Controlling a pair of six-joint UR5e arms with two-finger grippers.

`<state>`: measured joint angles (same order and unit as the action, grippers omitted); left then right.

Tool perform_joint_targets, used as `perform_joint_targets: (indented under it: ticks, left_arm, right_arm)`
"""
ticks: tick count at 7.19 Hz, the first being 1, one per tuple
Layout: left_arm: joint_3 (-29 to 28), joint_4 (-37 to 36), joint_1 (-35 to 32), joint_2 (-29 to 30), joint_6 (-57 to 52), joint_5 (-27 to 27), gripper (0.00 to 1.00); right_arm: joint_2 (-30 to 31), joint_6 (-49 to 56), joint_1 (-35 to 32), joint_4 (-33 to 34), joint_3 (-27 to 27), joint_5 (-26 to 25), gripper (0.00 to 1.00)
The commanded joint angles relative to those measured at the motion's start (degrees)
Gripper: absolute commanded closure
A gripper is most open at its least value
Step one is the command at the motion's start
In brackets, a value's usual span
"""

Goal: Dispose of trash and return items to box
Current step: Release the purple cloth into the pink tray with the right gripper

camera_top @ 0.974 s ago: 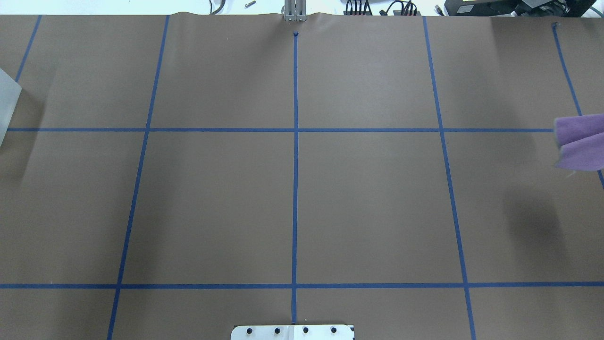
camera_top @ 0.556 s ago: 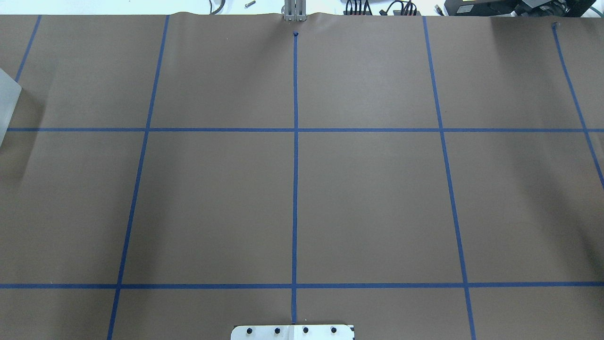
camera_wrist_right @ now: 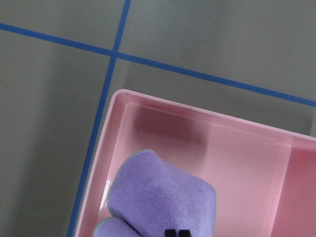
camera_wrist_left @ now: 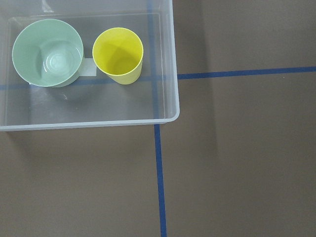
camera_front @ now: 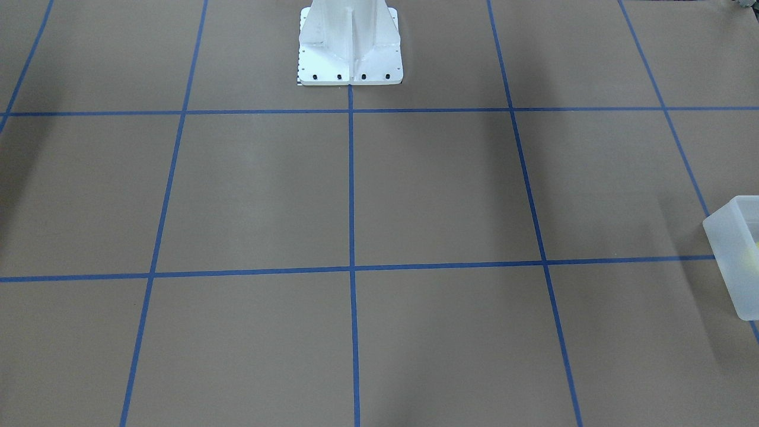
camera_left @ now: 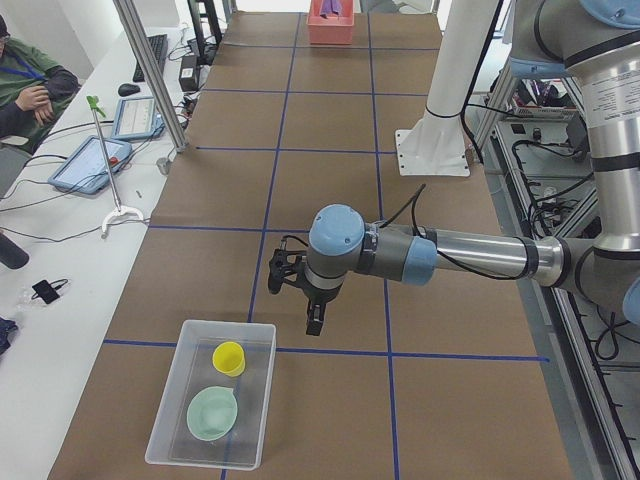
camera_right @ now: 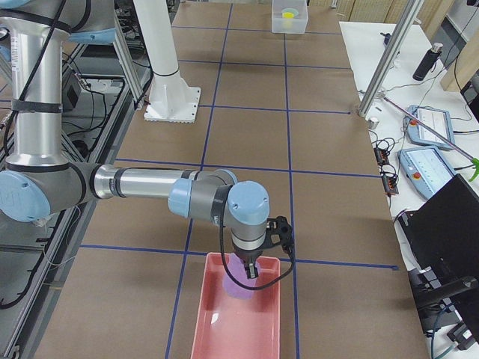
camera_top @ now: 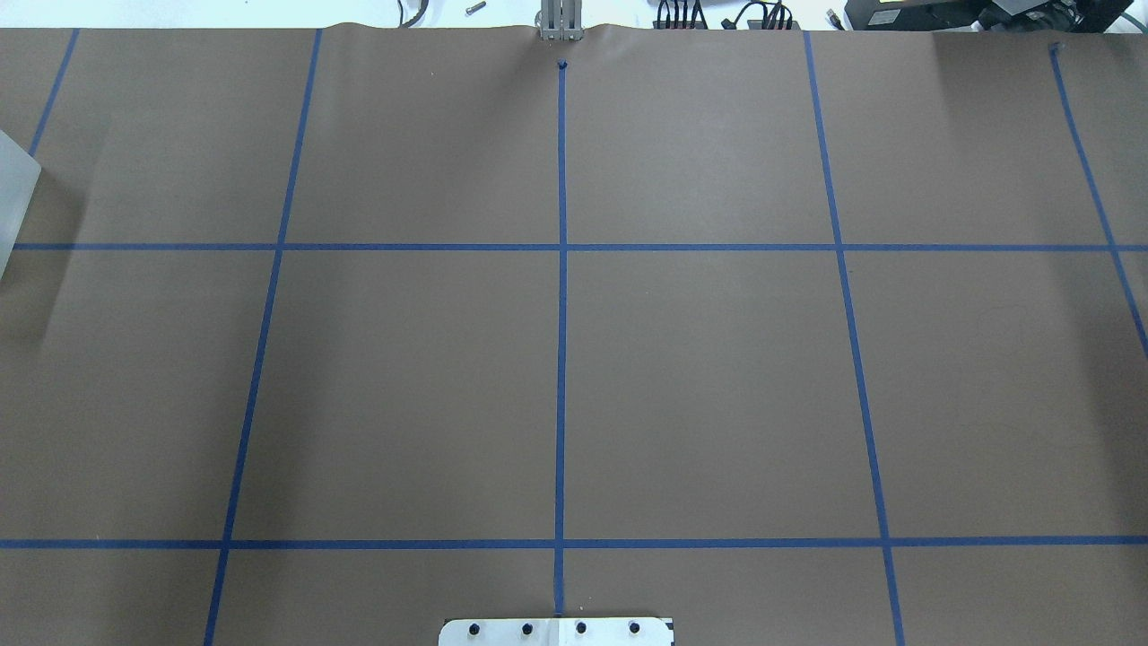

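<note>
The frosted white box [camera_wrist_left: 168, 106] holds the yellow cup [camera_wrist_left: 118, 54] and the mint-green bowl [camera_wrist_left: 48, 52], both upright. In the exterior left view the box [camera_left: 170, 420], cup [camera_left: 230, 357] and bowl [camera_left: 212, 412] sit just beyond my left gripper [camera_left: 313, 322], which hangs above the table beside the box; I cannot tell whether it is open. My right gripper [camera_wrist_right: 177, 232] has its tips close together, holding a purple cloth [camera_wrist_right: 158, 195] above a pink tray [camera_wrist_right: 237, 148]. It also shows over the tray in the exterior right view [camera_right: 251, 271].
The brown table is marked with blue tape lines. The box's corner shows at the edge of the overhead view [camera_top: 13, 193] and of the front view [camera_front: 738, 261]. The white robot base [camera_front: 350, 41] stands at the table's near side. Operators' tablets lie on a side bench [camera_left: 95, 160].
The purple cloth seen at the overhead view's right edge one second ago has moved out of that view to the right. The box corner has not moved.
</note>
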<state>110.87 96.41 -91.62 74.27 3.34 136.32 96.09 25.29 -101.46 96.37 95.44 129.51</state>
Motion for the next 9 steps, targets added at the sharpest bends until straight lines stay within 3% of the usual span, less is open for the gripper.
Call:
perform_joint_targets:
  ticks: [1,2,3,5,7,9]
  left_arm:
    - [-0.13,0.00,0.04,0.00,0.00,0.00,0.01]
    - [-0.39,0.00,0.04,0.00,0.00,0.00,0.01]
    - [-0.57,-0.09,0.04,0.00,0.00,0.00,0.01]
    - [-1.44,-0.18,-0.05,-2.10,0.09,0.09,0.01]
    - [-1.28,0.00,-0.31,-4.13,0.00,-0.61,0.01]
    - [-1.10,-0.96,-0.14,-4.48,0.09,-0.70,0.01]
  right_arm:
    - [3.29,-1.21,-0.14,-6.88,-3.51,0.39,0.50]
    - [3.57,-1.39,-0.14,-7.86,-2.98,0.57,0.22]
    - [3.31,-2.61,-0.14,-7.61,-0.28,1.79,0.00]
    - [2.18,-13.90,0.12,-0.01,10.15,3.91,0.00]
    - [0.94,-25.15,5.54,4.69,18.17,3.91,0.00]
    - [1.81,-31.18,13.88,4.70,17.34,2.86,0.00]
